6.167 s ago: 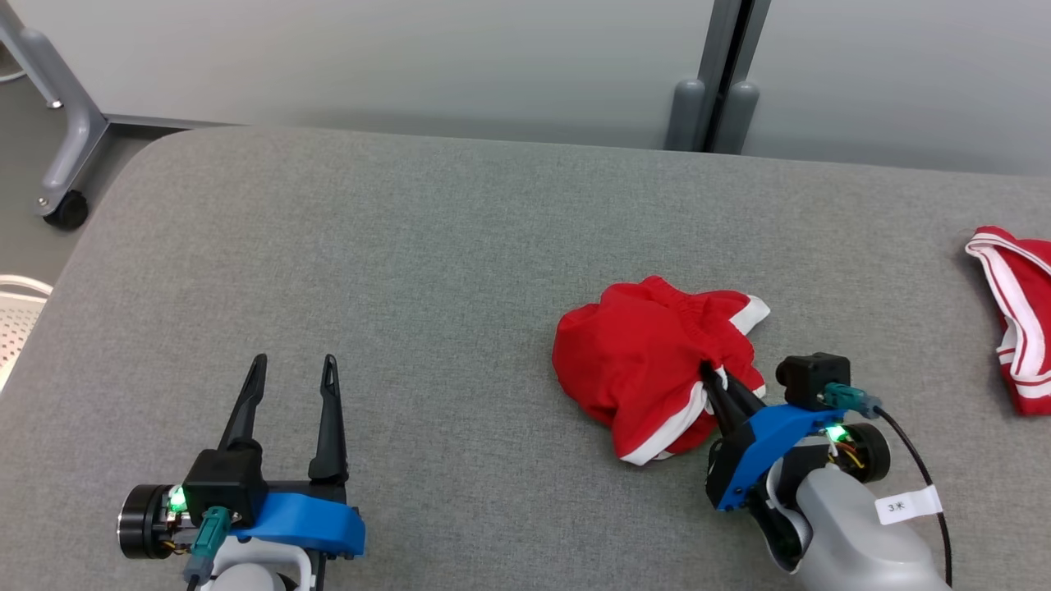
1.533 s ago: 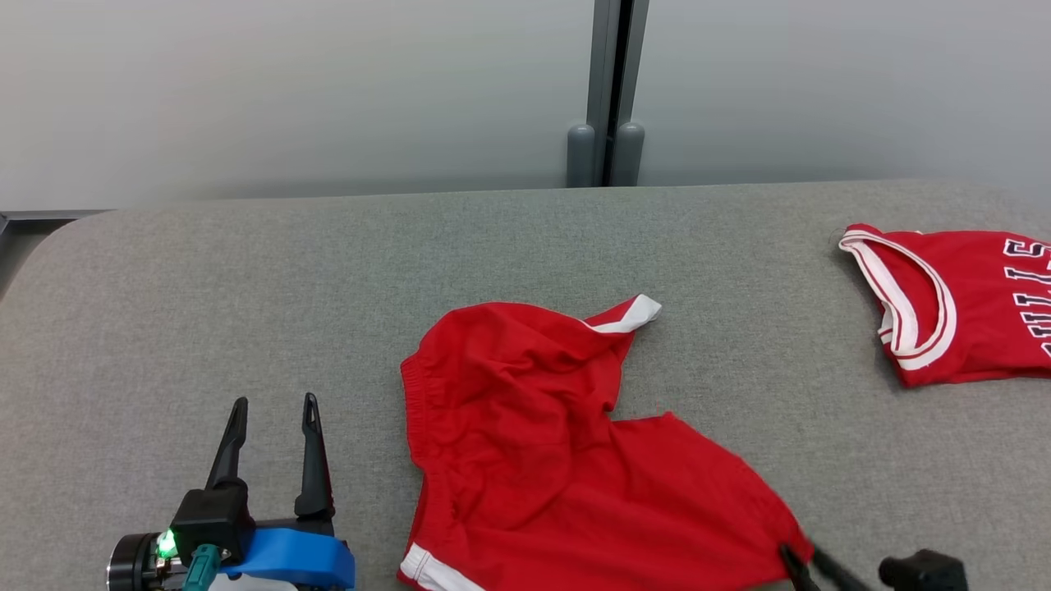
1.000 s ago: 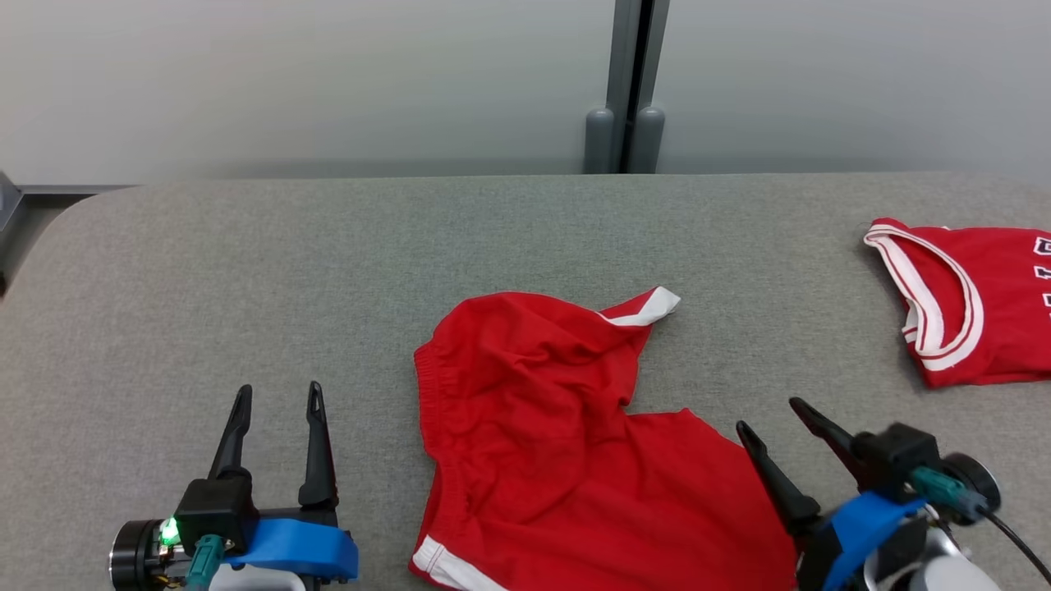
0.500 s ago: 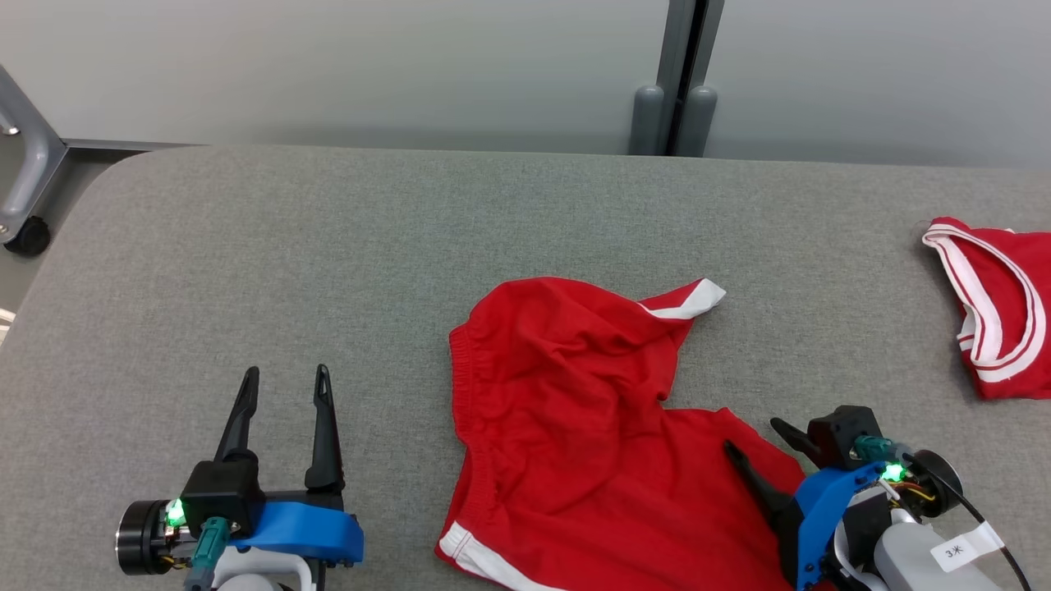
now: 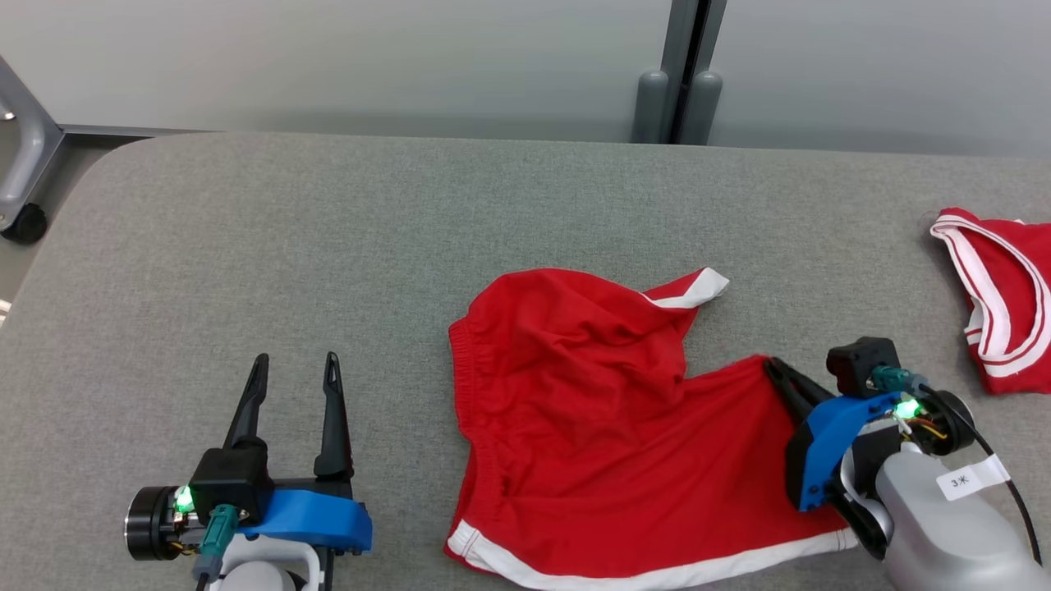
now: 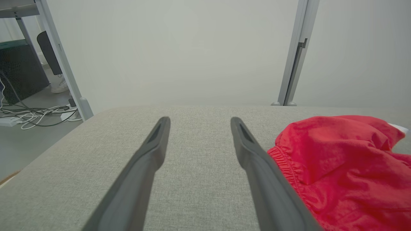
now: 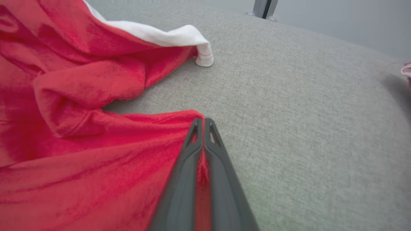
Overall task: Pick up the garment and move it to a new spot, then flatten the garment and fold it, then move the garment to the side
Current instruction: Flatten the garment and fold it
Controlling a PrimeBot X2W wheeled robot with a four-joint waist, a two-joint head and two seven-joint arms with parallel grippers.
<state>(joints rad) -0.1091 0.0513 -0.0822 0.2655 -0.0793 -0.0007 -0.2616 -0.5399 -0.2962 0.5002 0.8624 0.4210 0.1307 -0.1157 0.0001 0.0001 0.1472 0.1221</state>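
While the left end effector (image 5: 297, 361) sits jaws apart by the bench's (image 5: 328, 230) near edge, the right end effector (image 5: 772, 365) clamps tight on the red shorts' (image 5: 591, 410) edge.

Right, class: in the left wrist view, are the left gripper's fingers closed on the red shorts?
No, the left gripper stands open, the red shorts lying beside it.

a grey fabric-covered table (image 5: 328, 246) with rounded corners stands before pale grey wall panels (image 5: 328, 66) joined by a dark vertical post (image 5: 686, 74). to the left, a grey metal leg (image 5: 33, 160) on a black caster (image 5: 25, 223), and white cables (image 6: 38, 112) on the grey floor (image 6: 25, 147).
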